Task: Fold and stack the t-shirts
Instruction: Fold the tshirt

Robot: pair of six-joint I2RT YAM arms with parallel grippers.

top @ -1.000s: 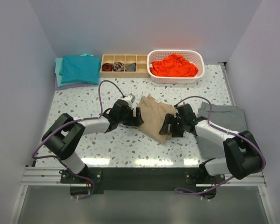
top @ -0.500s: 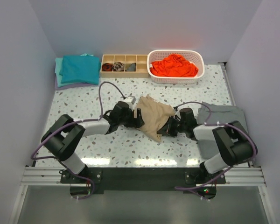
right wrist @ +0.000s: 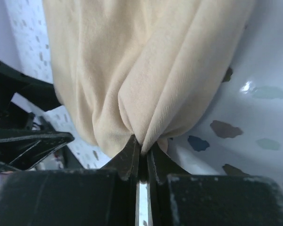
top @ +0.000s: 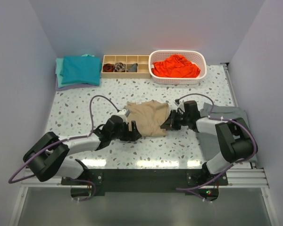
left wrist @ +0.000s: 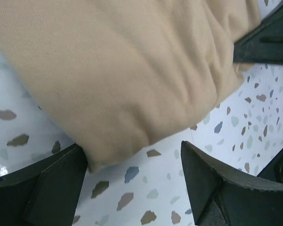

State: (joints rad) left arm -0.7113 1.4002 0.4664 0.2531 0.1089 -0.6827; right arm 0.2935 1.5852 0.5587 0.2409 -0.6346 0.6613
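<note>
The tan t-shirt lies bunched on the table, stretched between the two hands. The right hand is clamped on it: its two fingers are pressed together with a gathered pinch of the tan cloth caught between their tips, and folds fan out from that pinch away from the hand. The left hand stands with its fingers wide apart at the opposite, near-left edge of the shirt. A rounded fold of the cloth sits in the gap, lying against one finger, while the other finger stands clear of it over bare speckled table. It grips nothing.

From above, both hands are low at the table, the right one just at the shirt's right edge and the left one at its front-left corner, their arms reaching in from either side.

Just behind the right hand's arm, on its outer side, lies a flat grey cloth. Far ahead of both hands, along the back wall, are a folded pile of teal t-shirts beyond the left hand, a wooden tray holding small dark socks in the middle, and a white basket with a crumpled orange-red t-shirt beyond the right hand.
</note>
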